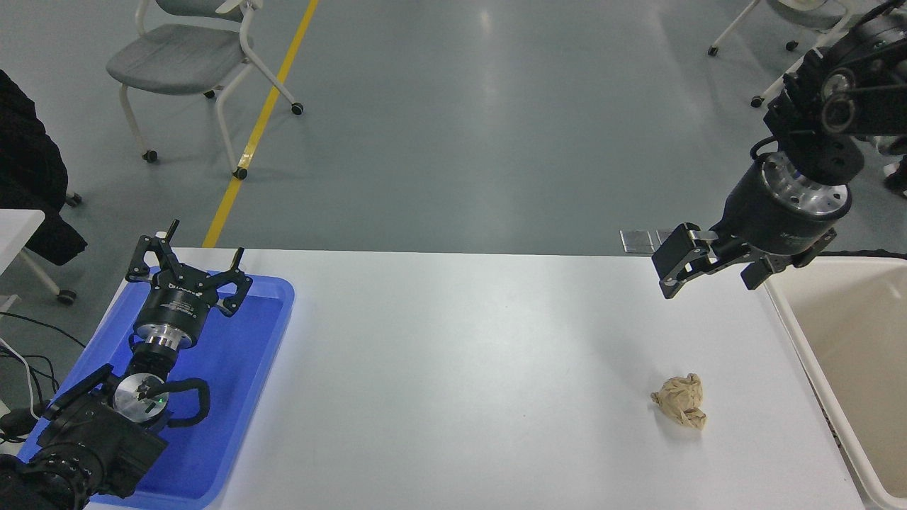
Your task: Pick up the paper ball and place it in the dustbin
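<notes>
Head view: paper ball (680, 400) lying loose on white desk (453, 368), just left of dustbin (793, 326), not touching its rim. Right end effector (712, 273) raised above desk beyond paper ball, near dustbin's far left corner, fingers spread, gripping nothing. Left end effector (188, 273) parked over blue tray (248, 368), well left of paper ball, fingers also spread.
</notes>
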You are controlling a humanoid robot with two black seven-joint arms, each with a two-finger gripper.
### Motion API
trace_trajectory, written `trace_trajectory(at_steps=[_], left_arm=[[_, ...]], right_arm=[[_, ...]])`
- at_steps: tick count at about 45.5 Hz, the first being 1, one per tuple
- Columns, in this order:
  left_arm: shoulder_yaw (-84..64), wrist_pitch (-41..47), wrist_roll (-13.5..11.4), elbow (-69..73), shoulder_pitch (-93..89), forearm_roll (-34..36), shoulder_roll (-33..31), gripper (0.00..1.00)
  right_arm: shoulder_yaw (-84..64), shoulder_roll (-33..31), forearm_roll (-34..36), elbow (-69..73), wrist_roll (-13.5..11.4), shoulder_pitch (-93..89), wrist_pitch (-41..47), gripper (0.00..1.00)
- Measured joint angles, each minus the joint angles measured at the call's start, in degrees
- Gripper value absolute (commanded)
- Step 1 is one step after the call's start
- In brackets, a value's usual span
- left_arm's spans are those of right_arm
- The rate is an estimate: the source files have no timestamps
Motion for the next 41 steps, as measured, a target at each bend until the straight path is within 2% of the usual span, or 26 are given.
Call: trace_trajectory(at_steps=[17, 28, 41], left_arm=[[0.0, 0.0, 0.0, -0.01, 0.02, 0.0, 0.0, 1.0], [0.0, 0.0, 0.0, -0.05, 0.02, 0.0, 0.0, 1.0], [0.0, 0.0, 0.0, -0.06, 0.03, 0.0, 0.0, 1.0]], right_arm=[[0.29, -0.07, 0.06, -0.03, 0.05, -0.35, -0.11, 1.0], [0.49, -0.4, -0.92, -0.48, 0.1, -3.91, -3.2, 1.0], [2.15, -3.43, -3.74, -2.63, 0.13, -10.6, -6.29, 1.0]])
